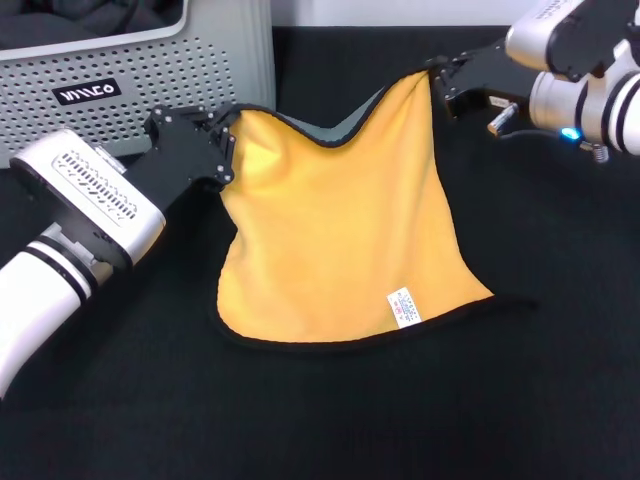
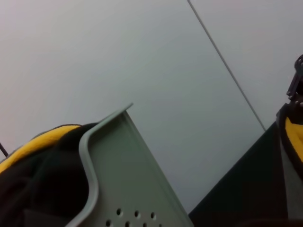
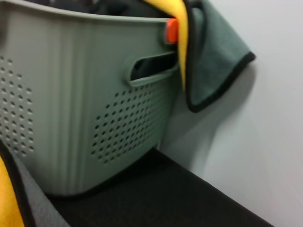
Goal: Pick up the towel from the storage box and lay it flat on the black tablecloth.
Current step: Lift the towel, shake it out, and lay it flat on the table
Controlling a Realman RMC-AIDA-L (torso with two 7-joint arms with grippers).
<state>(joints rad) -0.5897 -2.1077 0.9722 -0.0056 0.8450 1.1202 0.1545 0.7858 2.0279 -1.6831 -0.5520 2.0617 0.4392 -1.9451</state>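
The towel (image 1: 340, 230) hangs stretched between my two grippers, yellow-orange face toward the head camera, grey back showing along its sagging top edge. Its lower edge with the white tag (image 1: 404, 306) rests on the black tablecloth (image 1: 420, 410). My left gripper (image 1: 226, 148) is shut on the top left corner, just in front of the storage box (image 1: 190, 70). Farther back on the right, my right gripper (image 1: 438, 78) is shut on the top right corner. A strip of the towel (image 3: 6, 198) shows in the right wrist view, and its edge (image 2: 294, 138) shows in the left wrist view.
The storage box (image 3: 71, 94) stands at the back left, against a pale wall. Dark cloth lies inside it (image 1: 70, 20), and another yellow and grey cloth (image 3: 208, 66) hangs over its rim. The tablecloth (image 3: 161, 194) runs up to the wall.
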